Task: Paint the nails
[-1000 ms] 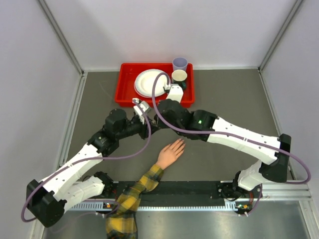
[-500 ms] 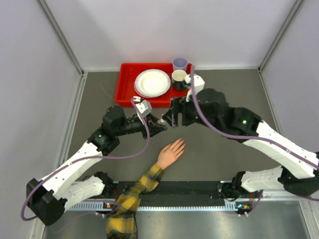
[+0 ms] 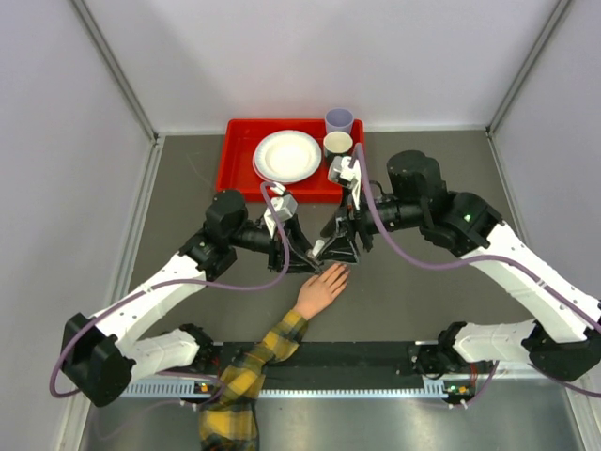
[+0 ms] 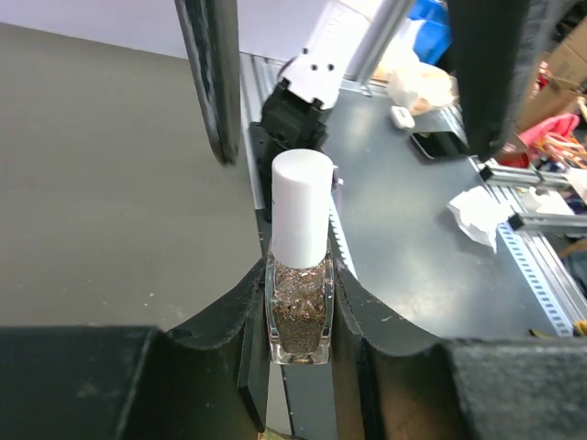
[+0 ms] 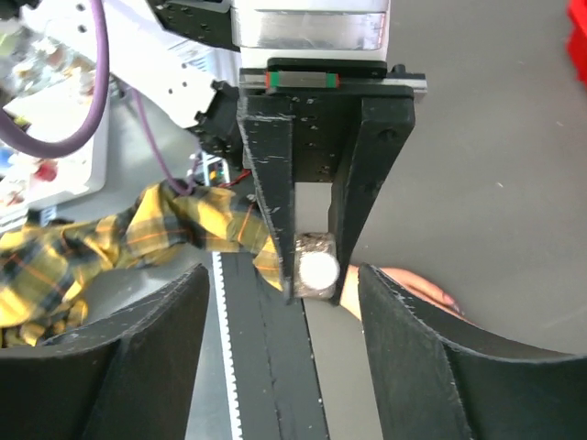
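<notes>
1. The nails (image 3: 340,272) are on the fingertips of a pale peach pretend hand (image 3: 319,291). From above they are too tiny to see well.
2. The pretend hand lies flat near the middle of the grey table (image 3: 423,310). Its fingers point to about 1 o'clock.
3. Its arm wears a yellow-and-black checked sleeve (image 3: 246,366). The sleeve runs off toward 7 o'clock, over the near edge of the table.
4. The two grippers meet tip to tip just at 10 o'clock from the fingertips. They do not touch the pretend hand.
5. The left gripper (image 3: 305,258) comes in from 10 o'clock. It is squeezed tight on a small clear bottle (image 4: 299,316) full of brown sparkly stuff.
6. The bottle sits snug between the two black fingers. Its white cap (image 4: 302,215) sticks out past their tips.
7. The right gripper (image 3: 333,252) comes in from 2 o'clock and faces the bottle. Its fingers stand wide apart, one on each side of the white cap, with a gap on both sides. It has hold of nothing.
8. A red tray (image 3: 239,169) sits at 12 o'clock, at the far edge of the table.
9. A white plate (image 3: 286,155) lies in the tray, and a dark cup (image 3: 338,144) stands at 3 o'clock from it.
10. A lilac cup (image 3: 339,120) stands at the back rim of the tray. I cannot tell if it is in the tray or behind it.
</notes>
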Tool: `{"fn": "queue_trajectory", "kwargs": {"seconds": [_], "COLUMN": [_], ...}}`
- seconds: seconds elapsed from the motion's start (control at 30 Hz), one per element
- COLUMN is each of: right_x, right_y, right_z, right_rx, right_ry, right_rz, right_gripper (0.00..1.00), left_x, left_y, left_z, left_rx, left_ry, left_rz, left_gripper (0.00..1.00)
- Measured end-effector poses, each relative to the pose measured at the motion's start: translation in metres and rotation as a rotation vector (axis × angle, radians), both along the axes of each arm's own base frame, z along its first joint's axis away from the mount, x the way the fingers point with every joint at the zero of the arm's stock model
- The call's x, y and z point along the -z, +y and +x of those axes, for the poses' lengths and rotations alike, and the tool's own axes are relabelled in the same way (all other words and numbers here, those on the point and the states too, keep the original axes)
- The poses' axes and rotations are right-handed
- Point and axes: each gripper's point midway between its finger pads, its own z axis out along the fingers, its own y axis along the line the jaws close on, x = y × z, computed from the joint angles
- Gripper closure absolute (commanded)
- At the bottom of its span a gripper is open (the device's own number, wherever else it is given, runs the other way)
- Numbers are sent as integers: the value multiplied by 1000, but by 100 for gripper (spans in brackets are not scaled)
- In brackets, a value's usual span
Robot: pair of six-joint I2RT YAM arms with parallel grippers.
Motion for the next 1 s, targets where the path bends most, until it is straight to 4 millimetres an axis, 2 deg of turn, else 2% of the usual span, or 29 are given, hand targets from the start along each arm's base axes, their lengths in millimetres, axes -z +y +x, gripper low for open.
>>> {"fn": "queue_trajectory", "kwargs": {"seconds": [0.1,0.23,0.33,0.37,0.53,0.6,0.63,0.7,1.0], "right_x": [2,10,17,18,19,18,18,19,21], "right_y": [5,15,19,19,19,19,19,19,23], "right_z": [-2,-3,0,1,1,0,0,3,25], "right_rx": [-58,-124,-131,-133,-143,-151,-155,-146,-40], "right_ry": [12,30,30,29,20,18,16,7,6], "right_rz": [10,8,-7,-9,-8,-6,-5,-8,-1], "right_gripper": [45,46,53,58,69,84,95,100,100], "left_x": [-3,-4,-5,-5,-5,-4,-4,-3,-4], "left_y": [1,3,3,3,3,3,2,2,5], "left_z": [-5,-11,-13,-13,-13,-13,-12,-10,19], "left_rx": [32,62,73,74,74,70,66,49,-176], "left_ry": [5,14,15,15,15,10,5,1,-56], "left_rz": [-7,-9,-10,-10,-10,-11,-11,-7,18], "left_gripper": [100,100,100,100,100,100,100,100,100]}}
